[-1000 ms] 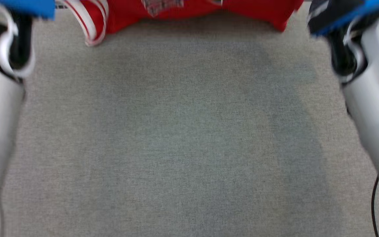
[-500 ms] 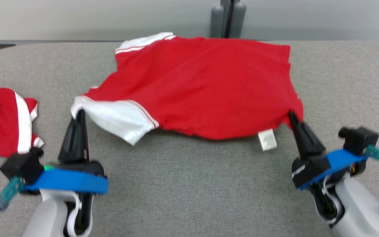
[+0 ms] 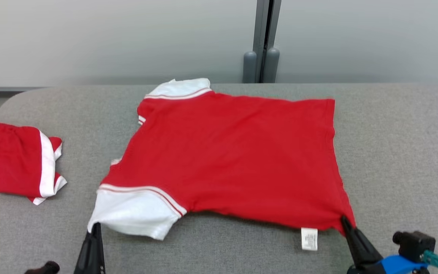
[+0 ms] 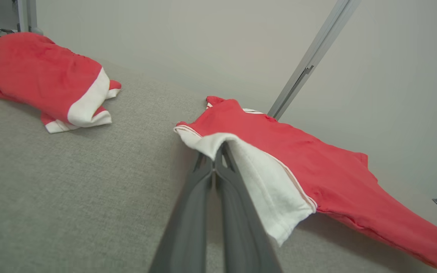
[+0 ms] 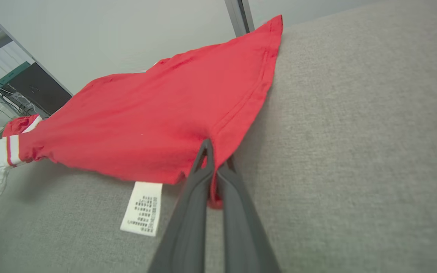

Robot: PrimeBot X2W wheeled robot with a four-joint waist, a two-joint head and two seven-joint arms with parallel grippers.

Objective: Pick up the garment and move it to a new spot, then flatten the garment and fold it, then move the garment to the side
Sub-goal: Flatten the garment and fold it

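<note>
A soft grey table top [image 3: 219, 251] runs wide; near its left end lies a small folded red cloth with a white stripe [image 3: 10, 167]; behind the table stands a pale grey wall [image 3: 89, 38]; a thin grey metal post [image 3: 261, 34] goes up the wall; two round grey stubs [image 3: 249, 67] sit at its foot.

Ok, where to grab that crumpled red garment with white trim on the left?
Probably the white-trimmed edge of the crumpled red garment, coming from the side facing the spread red shirt: its corners stick out loose there; the rest is bunched.
</note>
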